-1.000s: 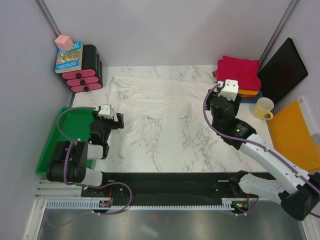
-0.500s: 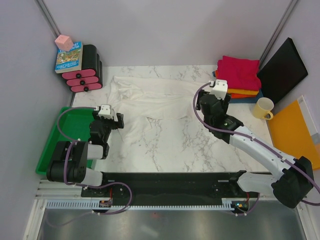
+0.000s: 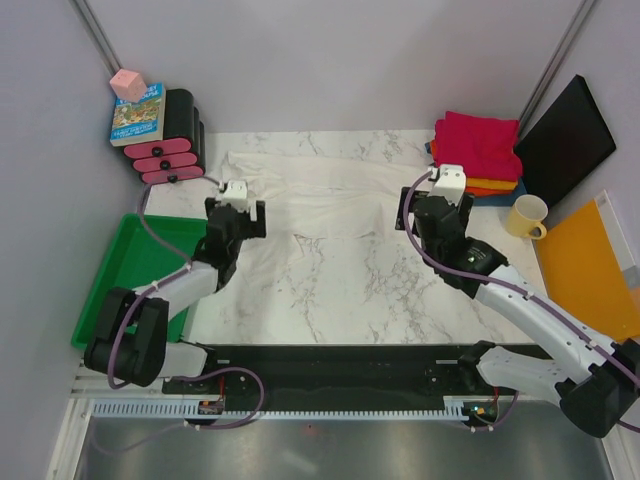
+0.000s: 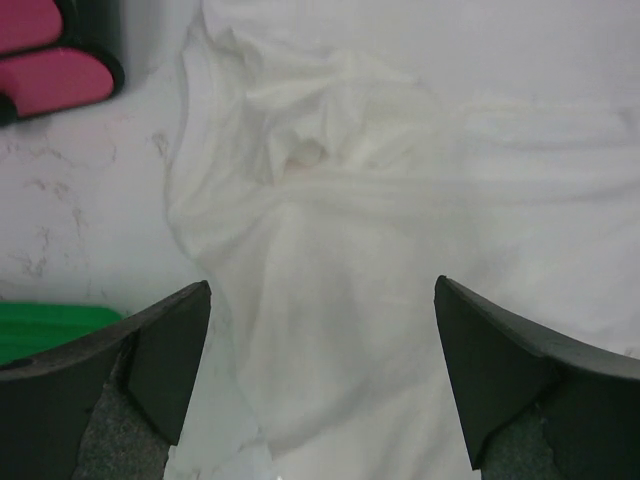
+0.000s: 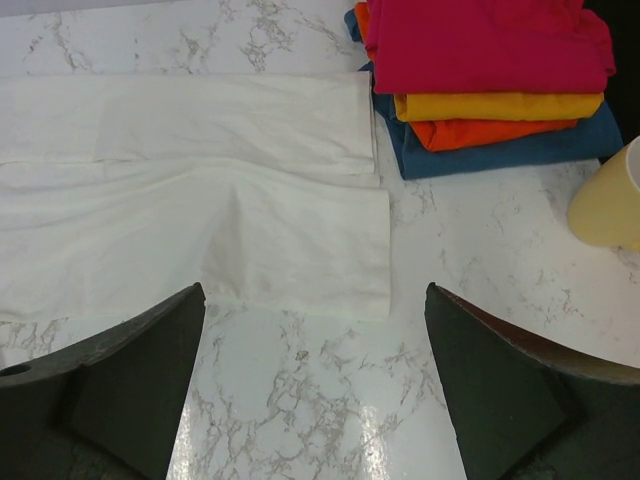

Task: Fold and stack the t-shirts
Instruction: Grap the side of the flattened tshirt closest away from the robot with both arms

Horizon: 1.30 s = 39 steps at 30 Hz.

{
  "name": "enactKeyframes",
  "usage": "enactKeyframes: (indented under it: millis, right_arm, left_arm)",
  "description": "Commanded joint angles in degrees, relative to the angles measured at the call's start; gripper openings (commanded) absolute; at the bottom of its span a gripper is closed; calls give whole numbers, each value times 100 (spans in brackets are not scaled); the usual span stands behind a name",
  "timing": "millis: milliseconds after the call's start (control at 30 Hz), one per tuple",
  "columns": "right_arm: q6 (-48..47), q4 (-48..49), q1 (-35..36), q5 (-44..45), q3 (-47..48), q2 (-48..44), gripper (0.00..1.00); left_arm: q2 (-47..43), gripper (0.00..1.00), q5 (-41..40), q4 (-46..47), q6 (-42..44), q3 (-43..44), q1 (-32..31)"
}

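A large off-white t-shirt point(image 3: 320, 195) lies spread and wrinkled across the far half of the marble table; it also shows in the left wrist view point(image 4: 340, 250) and the right wrist view point(image 5: 200, 200). Folded tees are stacked at the back right: magenta point(image 3: 480, 140) on top, then yellow-orange point(image 5: 490, 105), orange point(image 5: 480, 133) and dark blue point(image 5: 500, 152). My left gripper point(image 3: 240, 210) is open over the shirt's bunched left end point(image 4: 320, 390). My right gripper point(image 3: 445, 195) is open above the shirt's right hem corner point(image 5: 315, 385), beside the stack.
A green tray point(image 3: 125, 275) sits at the left edge. Black and pink rolls point(image 3: 170, 140) with a book and pink block stand at the back left. A yellow mug point(image 3: 527, 215), a black board point(image 3: 565, 140) and an orange-yellow board point(image 3: 590, 265) are at the right.
My left arm has reached forward from beside the green tray onto the shirt's left end. My right gripper swung left, then came back right near the stack.
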Motion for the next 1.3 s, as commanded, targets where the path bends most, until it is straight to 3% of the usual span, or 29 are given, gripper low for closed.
enactKeyframes:
  millis: [0,33,100,133,167,233,267,367,533,733,867,1267]
  right_arm:
    - [147,-136,16,218,146,125,98]
    - [209,-136,25,289,146,134,97]
    - [323,-67,16,447,111,99,91]
    - [341,-5,16,404,67,82,90]
    - [254,30,16,317,58,55,90]
    - [104,75,25,88,93,64,91]
    - [69,75,16,52,93,90,91]
    - [51,40,16,43,67,169,92]
    - [182,119,16,-316,-109,213,91]
    - [262,92,16,-431,-170,222,92]
    - [236,83,16,-467,-205,143,92]
    - [262,13,16,-440,-302,64,92]
  left_arm:
    - [109,100,-1484,-4077,-1294,2258,-542]
    - [118,100,-1099,-4791,-1619,2400,-726]
    - [-38,100,-1174,-5681,-2994,2507,-754]
    - [-109,100,-1209,-6791,-4873,2472,-702]
    - [-197,100,-966,-7054,-5570,2307,-658]
    - [-574,99,225,-6533,-5333,2008,-700]
    - [-715,95,310,-6486,-5270,1789,-840]
    - [-1225,86,-22,-6809,-5278,1629,-1526]
    - [-1534,83,-260,-7004,-5524,1225,-1729]
    - [-1052,78,-804,-7065,-5578,1135,-1616]
    - [-262,78,-849,-6943,-5288,1372,-1238]
    - [408,75,-683,-6161,-4611,1751,-860]
